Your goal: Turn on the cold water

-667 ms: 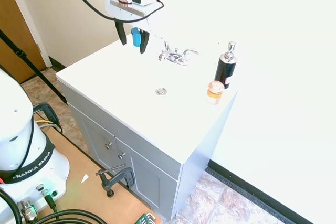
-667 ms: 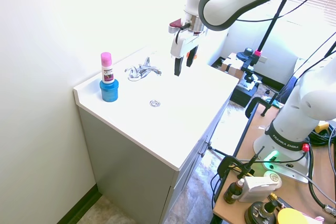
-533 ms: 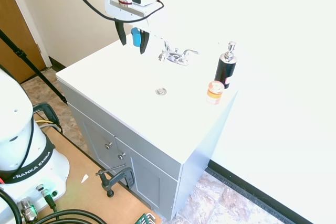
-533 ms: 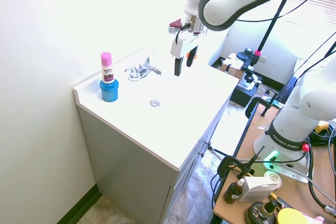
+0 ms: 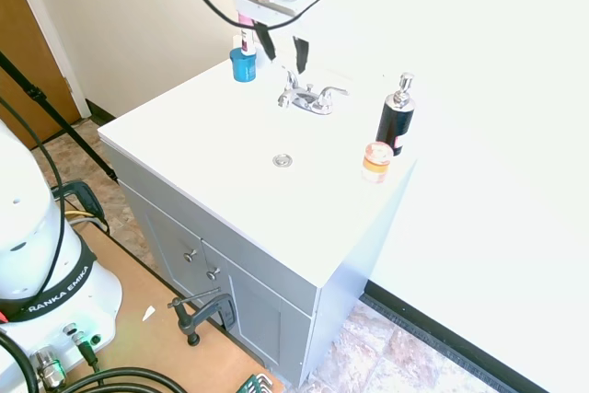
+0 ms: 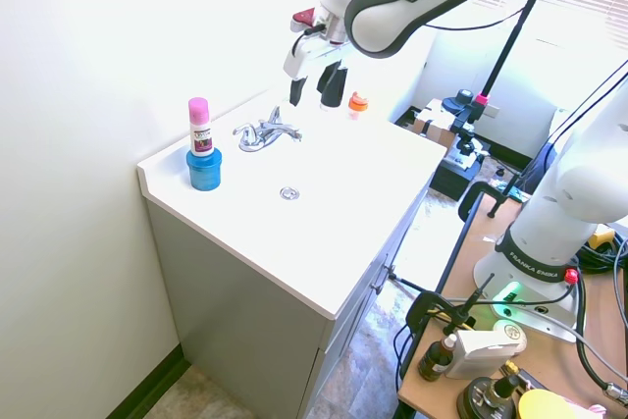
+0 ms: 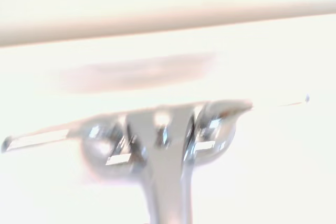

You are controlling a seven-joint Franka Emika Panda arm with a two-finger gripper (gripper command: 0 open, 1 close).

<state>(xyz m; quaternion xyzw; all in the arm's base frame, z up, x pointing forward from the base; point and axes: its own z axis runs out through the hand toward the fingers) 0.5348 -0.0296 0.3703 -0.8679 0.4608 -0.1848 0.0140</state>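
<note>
1. Hovering above the faucet [image 5: 311, 98], the hand [image 5: 282, 45] has its two dark fingers spread apart and holds nothing; it touches neither lever.
2. The faucet is the landmark: small, shiny chrome, short spout, two alike lever handles, mounted at the back of the white bench [image 5: 202, 149], close to the wall. The wrist view shows it from close by, blurred, with a lever stretching out to each side of the spout [image 7: 165, 192].
3. No water shows at the spout or around the drain [image 5: 282, 161], which sits in front of the faucet, so the tap looks off.
4. To one side of the faucet stand a black pump bottle [image 5: 396, 120] and a small orange-capped jar [image 5: 376, 162]; to the other side stands a blue container [image 6: 204, 169] with a pink-topped bottle [image 6: 199, 126] in it. None is part of the job.
5. Judged progress: the approach is roughly made and the turning itself is all left to do. The hand must come down onto the cold lever and swing it; which of the two levers is cold cannot be told here.
</note>
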